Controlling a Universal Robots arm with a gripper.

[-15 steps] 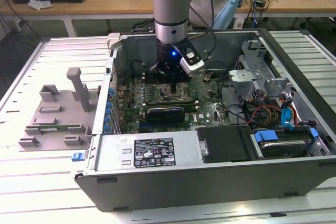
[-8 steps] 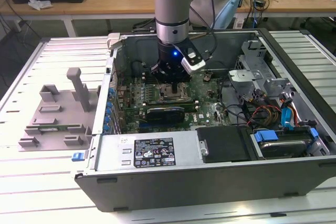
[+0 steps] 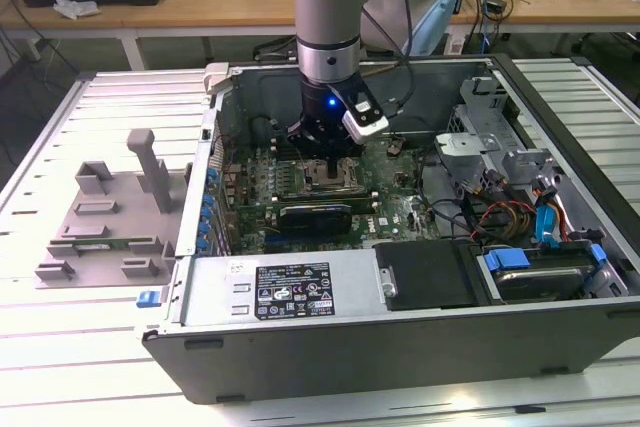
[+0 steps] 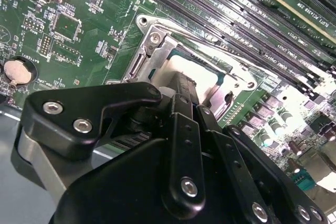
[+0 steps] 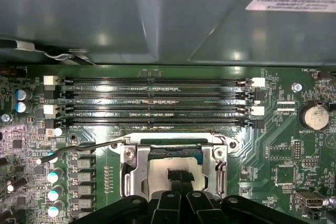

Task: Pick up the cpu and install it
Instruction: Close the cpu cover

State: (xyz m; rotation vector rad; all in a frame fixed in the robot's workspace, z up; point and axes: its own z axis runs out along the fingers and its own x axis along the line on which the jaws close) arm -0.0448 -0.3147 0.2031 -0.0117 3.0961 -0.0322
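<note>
The cpu [image 5: 157, 167], a flat silvery square [image 4: 202, 71], lies flat inside the metal socket frame [image 5: 130, 167] on the green motherboard [image 3: 395, 209]. My gripper [image 3: 330, 169] has reached down into the open computer case [image 3: 400, 347], directly over the socket. Its black fingertips [image 5: 178, 178] are drawn together on or just above the middle of the chip's top; in the second wrist view the gripper [image 4: 181, 83] hides the near half of the chip. The socket's wire lever [image 5: 79, 148] stands swung out to one side.
A grey plastic tray [image 3: 100, 217] sits outside the case on the exterior view's left. Memory slots [image 5: 152, 103] run beside the socket, and the long black graphics card [image 3: 315, 215] lies in front of it. Drive bays and cables [image 3: 510, 217] crowd the right.
</note>
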